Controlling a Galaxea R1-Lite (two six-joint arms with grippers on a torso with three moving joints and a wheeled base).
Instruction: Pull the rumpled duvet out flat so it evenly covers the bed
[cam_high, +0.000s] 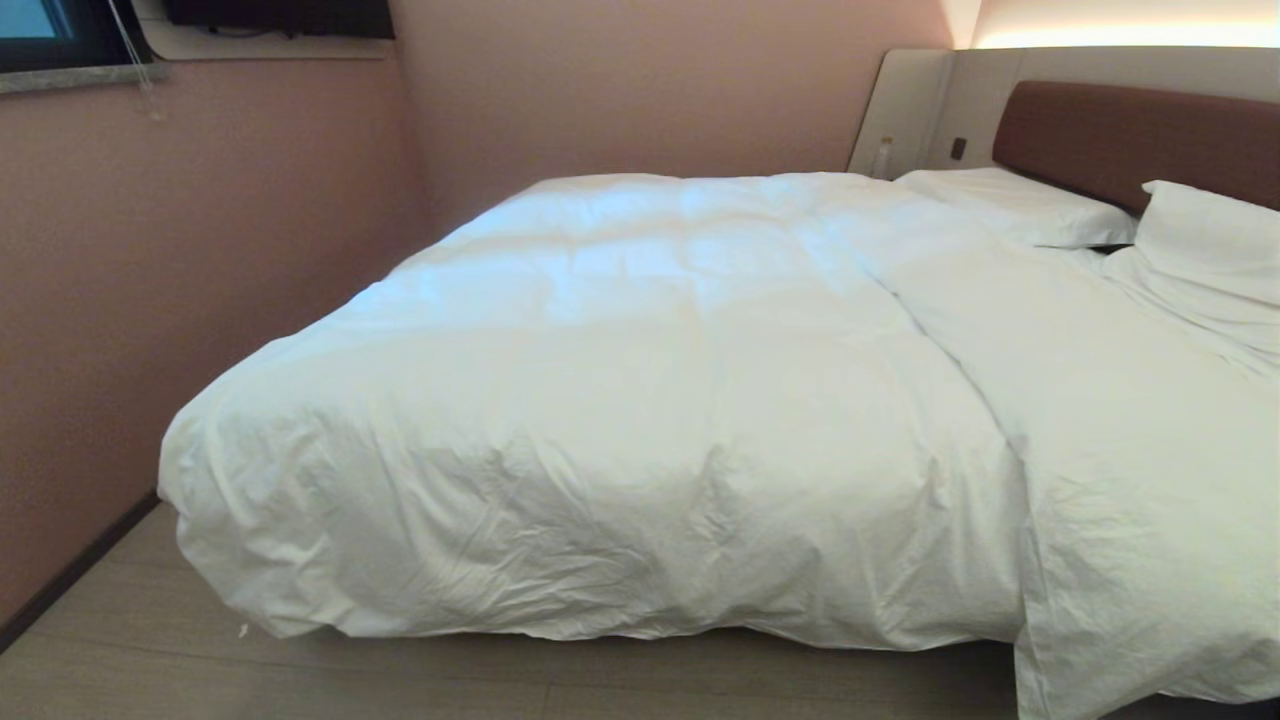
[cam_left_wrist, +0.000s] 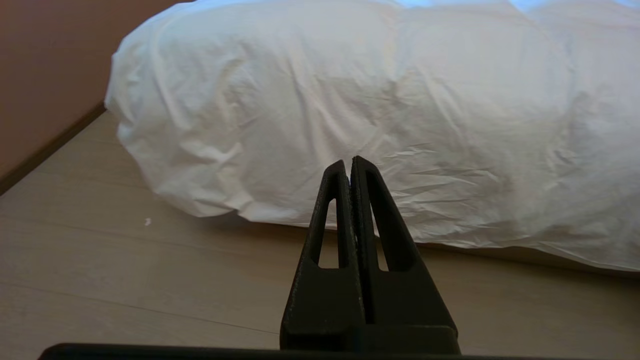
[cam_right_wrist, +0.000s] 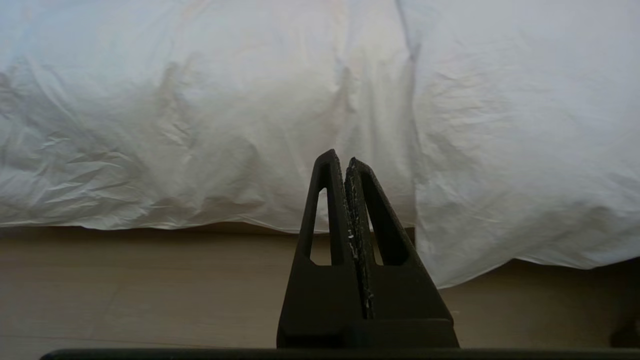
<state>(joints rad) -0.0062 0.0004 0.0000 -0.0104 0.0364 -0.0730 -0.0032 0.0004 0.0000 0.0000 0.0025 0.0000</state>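
Note:
The puffy white duvet (cam_high: 640, 400) lies over the bed and hangs down its near side, wrinkled along the lower edge. A fold line runs diagonally across it toward the right, where a flap (cam_high: 1130, 560) droops lower toward the floor. The bed's brown headboard (cam_high: 1130, 135) stands at the far right. Neither arm shows in the head view. My left gripper (cam_left_wrist: 348, 161) is shut and empty, held above the floor short of the duvet (cam_left_wrist: 350, 100). My right gripper (cam_right_wrist: 341, 156) is shut and empty too, facing the duvet's hanging edge (cam_right_wrist: 200, 150).
Two white pillows (cam_high: 1020, 205) (cam_high: 1215, 255) lie by the headboard. A pink wall (cam_high: 150, 300) runs close along the bed's left side. Pale wooden floor (cam_high: 300, 680) lies between me and the bed. A small white speck (cam_left_wrist: 147, 221) sits on the floor.

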